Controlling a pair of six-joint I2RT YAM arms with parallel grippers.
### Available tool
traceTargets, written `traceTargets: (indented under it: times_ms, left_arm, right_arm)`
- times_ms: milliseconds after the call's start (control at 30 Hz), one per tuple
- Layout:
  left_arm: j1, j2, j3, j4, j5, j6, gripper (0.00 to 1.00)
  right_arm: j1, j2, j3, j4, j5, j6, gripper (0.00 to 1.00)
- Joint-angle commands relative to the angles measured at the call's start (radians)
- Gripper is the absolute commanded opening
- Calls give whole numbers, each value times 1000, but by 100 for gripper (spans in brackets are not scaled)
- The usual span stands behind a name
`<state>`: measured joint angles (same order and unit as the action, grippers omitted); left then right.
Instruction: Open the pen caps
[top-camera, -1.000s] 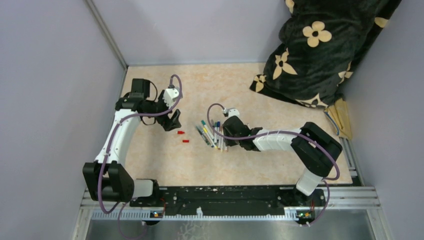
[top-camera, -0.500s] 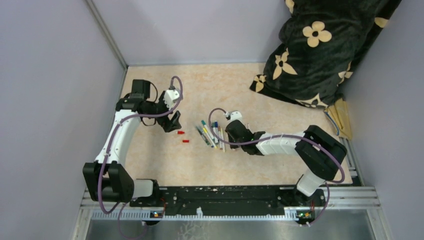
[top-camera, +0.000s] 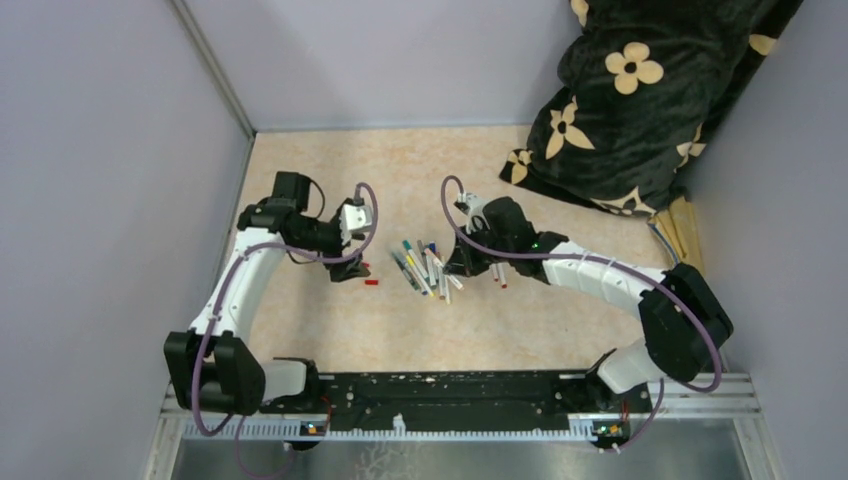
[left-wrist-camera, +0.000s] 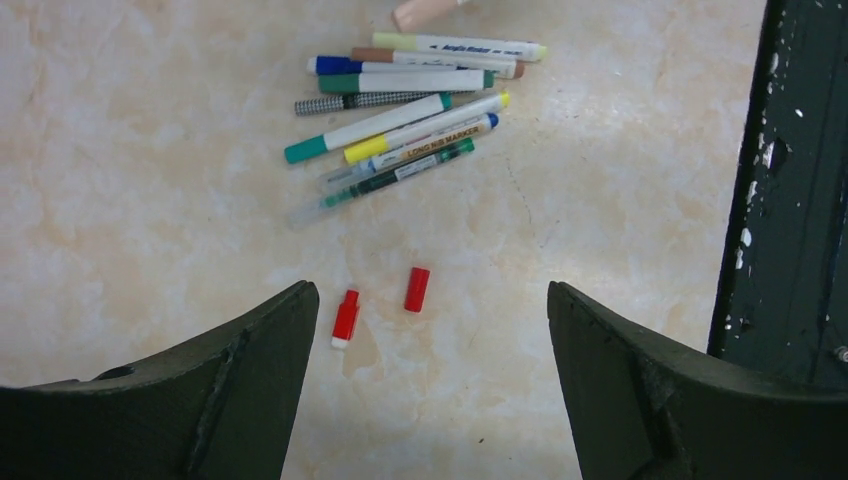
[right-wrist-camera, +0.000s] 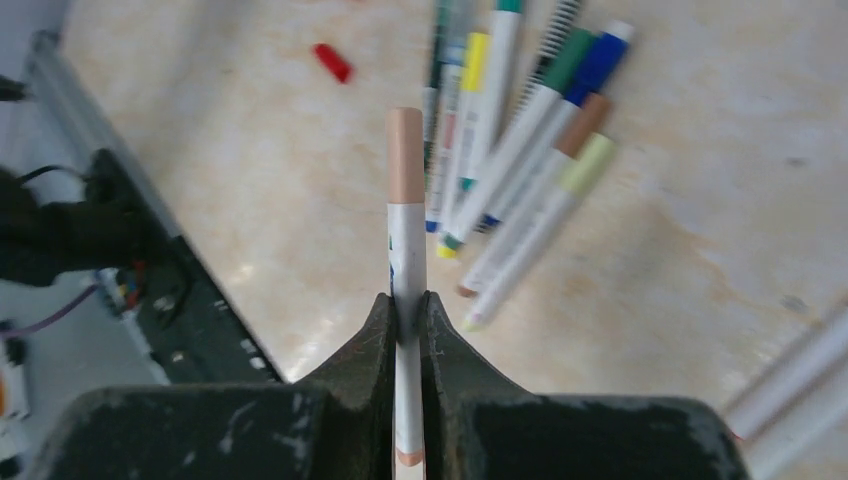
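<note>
Several pens (top-camera: 420, 268) lie in a loose bundle at mid-table, their caps green, blue, yellow and brown (left-wrist-camera: 410, 110). My right gripper (right-wrist-camera: 408, 305) is shut on the white barrel of one pen (right-wrist-camera: 405, 240), which carries a peach cap (right-wrist-camera: 405, 155) and hangs above the bundle (right-wrist-camera: 520, 160). In the top view that gripper (top-camera: 458, 262) sits at the bundle's right edge. Two loose red caps (left-wrist-camera: 417, 289) (left-wrist-camera: 345, 318) lie on the table. My left gripper (left-wrist-camera: 432, 300) hovers open over them, holding nothing. It stands left of the bundle (top-camera: 350, 268).
Two more pens (top-camera: 497, 272) lie just right of my right gripper. A dark flowered blanket (top-camera: 640, 100) fills the back right corner. Grey walls close in the left and back sides. The black base rail (top-camera: 450, 385) runs along the near edge.
My right gripper has shut on the peach-capped pen and lifted it. My left gripper has shifted toward the near edge, over the red caps.
</note>
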<state>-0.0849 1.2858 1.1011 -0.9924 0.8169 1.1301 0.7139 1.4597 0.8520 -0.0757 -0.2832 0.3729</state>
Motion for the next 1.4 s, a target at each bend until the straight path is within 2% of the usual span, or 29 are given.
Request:
traceTargets:
  times_ms: [0,100,200,533,633,767,967,1000,1133,1200,1267,1367]
  left_arm:
    - [-107,-60,-25,7,51,138,90]
    - [-215,-103,-78,98,-44,130,89]
    - [-281,-127,-128,148,-121,155,89]
    - [-378,-104,-141,181,-215,176,82]
    - [-389,-76,-147,182,-227,178,71]
    - [-394,-55,-143,180,-254,176,44]
    - [-396,-96,-154,206,-240,173,10]
    - [-397,-100,-155,209,-234,172,0]
    - [-398,-103,-155,208,-226,163,0]
    - [-398,-104,-159,208,-228,162,0]
    - [-397,-106,-163,209,-235,163,0]
    - [-398,-111,-166,209,-258,164,0]
  right_arm:
    - [0,41,141,-62,-408,-13,0]
    - [1,95,180,-20,-540,43,0]
    - [1,137,204,45,-608,100,0]
    - [19,232,305,19,-679,112,0]
    - [22,242,307,37,-683,126,0]
    - [21,245,307,44,-679,128,0]
    - [25,266,300,54,-689,133,0]
    - [28,270,300,60,-691,138,7]
    - [52,288,286,133,-697,180,31]
    - [58,298,274,183,-713,214,34]
    - [63,311,259,232,-725,247,33]
    - [63,309,236,277,-726,273,17]
